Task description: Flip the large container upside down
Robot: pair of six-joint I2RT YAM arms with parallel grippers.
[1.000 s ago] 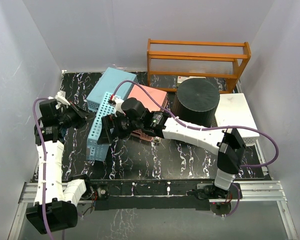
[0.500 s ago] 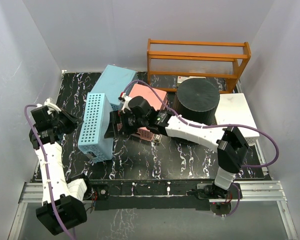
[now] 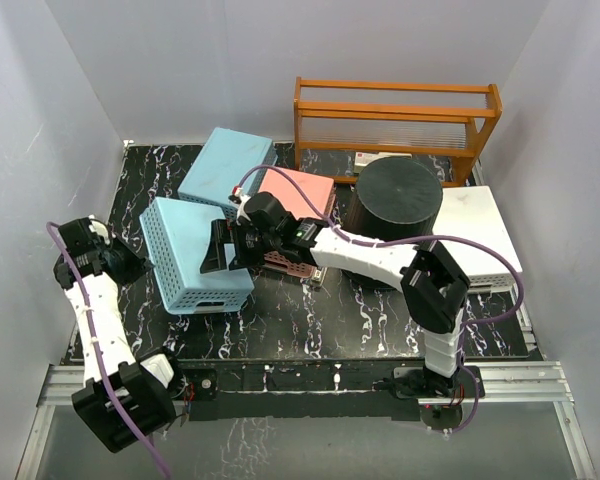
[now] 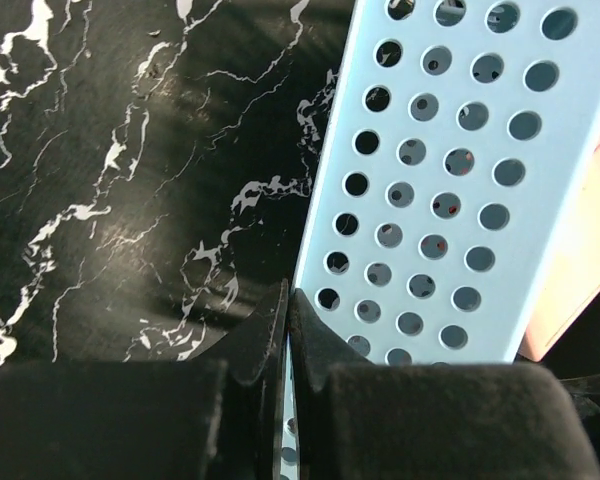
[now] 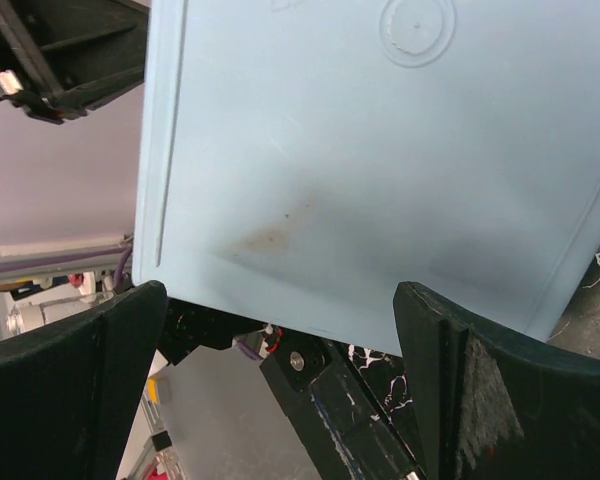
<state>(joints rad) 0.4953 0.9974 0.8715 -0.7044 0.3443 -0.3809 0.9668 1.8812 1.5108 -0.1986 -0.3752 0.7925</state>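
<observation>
A round black bucket (image 3: pixel 395 198) stands at the back right with a flat round face up; neither gripper touches it. The large container, a light blue perforated basket (image 3: pixel 193 252), lies bottom up at the left. My left gripper (image 3: pixel 136 264) is at its left edge; in the left wrist view the gripper (image 4: pixel 288 300) is shut on the thin wall of the basket (image 4: pixel 450 190). My right gripper (image 3: pixel 220 255) is open at the basket's right side; in the right wrist view its fingers (image 5: pixel 480 400) are wide apart below the basket's flat bottom (image 5: pixel 380 170).
A second blue basket (image 3: pixel 225 163) and a pink basket (image 3: pixel 298 192) lie behind the right arm. A white basket (image 3: pixel 477 235) sits to the right of the bucket. An orange rack (image 3: pixel 395 115) stands along the back wall. Grey walls close in on both sides.
The blue perforated basket tipped from standing on its edge to lying bottom up, moving left. My left arm swung left and down with it. My right gripper followed on its right side.
</observation>
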